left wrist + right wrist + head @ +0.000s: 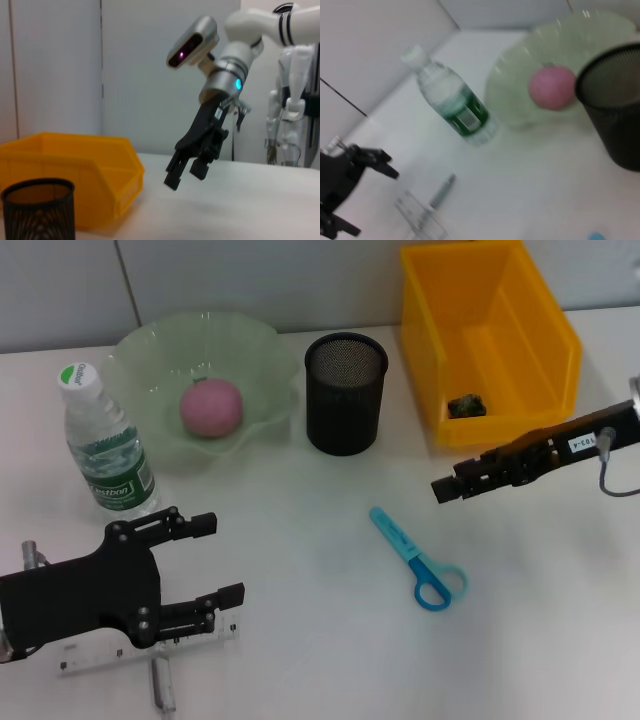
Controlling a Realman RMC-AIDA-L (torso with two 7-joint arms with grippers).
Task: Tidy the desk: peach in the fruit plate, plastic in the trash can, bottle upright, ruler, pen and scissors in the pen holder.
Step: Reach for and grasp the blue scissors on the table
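A pink peach [211,407] lies in the green fruit plate [150,350]. The water bottle [105,445] stands upright at the left. A dark scrap of plastic [466,405] lies in the yellow trash can [520,330]. The black mesh pen holder [345,392] stands between plate and can. Blue scissors [420,560] lie flat mid-table. My left gripper [225,560] hovers open at the front left, over the clear ruler [150,648] and grey pen [163,687]. My right gripper [445,487] hangs in front of the trash can, above the table, fingers wide apart and holding nothing [185,175].
The right wrist view shows the bottle [452,102], peach [552,87], pen holder [615,100], pen [442,190] and ruler [420,220]. A wall runs behind the table. Bare table lies between the scissors and my left gripper.
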